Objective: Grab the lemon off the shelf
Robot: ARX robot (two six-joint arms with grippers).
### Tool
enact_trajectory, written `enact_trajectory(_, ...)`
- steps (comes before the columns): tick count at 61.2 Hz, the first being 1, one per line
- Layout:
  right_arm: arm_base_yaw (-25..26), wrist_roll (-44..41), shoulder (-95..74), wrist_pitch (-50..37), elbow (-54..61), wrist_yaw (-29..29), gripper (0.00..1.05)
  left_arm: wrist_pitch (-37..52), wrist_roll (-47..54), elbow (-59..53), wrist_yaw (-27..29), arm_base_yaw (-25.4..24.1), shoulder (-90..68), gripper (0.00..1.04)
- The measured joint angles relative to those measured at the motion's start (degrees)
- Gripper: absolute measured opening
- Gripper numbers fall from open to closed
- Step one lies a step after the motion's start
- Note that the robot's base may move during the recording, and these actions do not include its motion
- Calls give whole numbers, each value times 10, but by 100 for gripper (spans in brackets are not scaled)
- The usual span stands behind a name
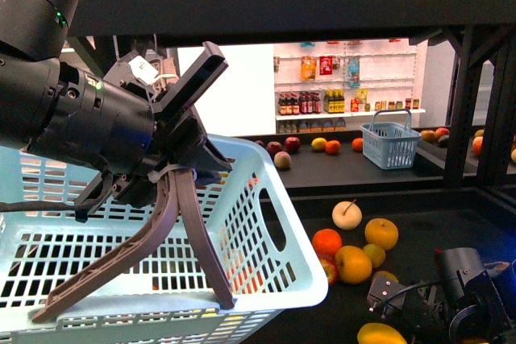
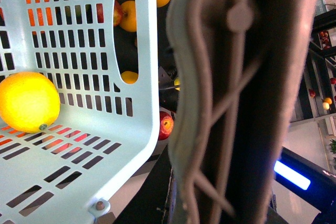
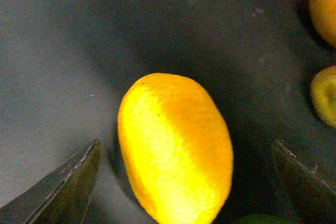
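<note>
The lemon (image 3: 173,150), bright yellow and oval, lies on the dark tier of the shelf (image 3: 79,51). My right gripper (image 3: 189,179) is open, one fingertip on each side of the lemon with a gap to each. In the front view the lemon (image 1: 380,333) shows at the bottom edge, just below the right gripper (image 1: 403,304); the shelf (image 1: 379,199) has black lips and uprights. My left gripper (image 1: 185,231) is shut on the brown handle of a light blue basket (image 1: 266,199).
A round yellow-orange fruit (image 2: 29,100) lies inside the light blue basket (image 2: 131,145). Oranges, yellow fruits (image 1: 355,263) and a cream apple (image 1: 347,215) lie on the tier behind the lemon. A small blue basket (image 1: 391,147) stands further back. Other fruits (image 3: 325,95) lie close to the lemon.
</note>
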State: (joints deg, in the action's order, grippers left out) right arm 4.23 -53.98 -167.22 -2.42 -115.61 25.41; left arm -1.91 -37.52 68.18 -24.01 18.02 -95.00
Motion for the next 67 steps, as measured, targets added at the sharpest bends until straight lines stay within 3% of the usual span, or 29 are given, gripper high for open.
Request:
enact_trajectory(22, -5, 6, -12, 64, -24, -1, 96, 0, 0, 0, 0, 0, 0, 14)
enact_trajectory(40, -6, 54, 12, -21, 36, -2, 60, 0, 0, 0, 0, 0, 0, 14)
enact_trajectory(45, -5, 93, 43, -80, 79, -1, 54, 0, 0, 0, 0, 0, 0, 14)
enact_trajectory(61, 4, 266, 228, -250, 218, -25, 52, 0, 0, 0, 0, 0, 0, 14)
enact_trajectory(67, 9, 374, 351, -281, 292, 11, 51, 0, 0, 0, 0, 0, 0, 14)
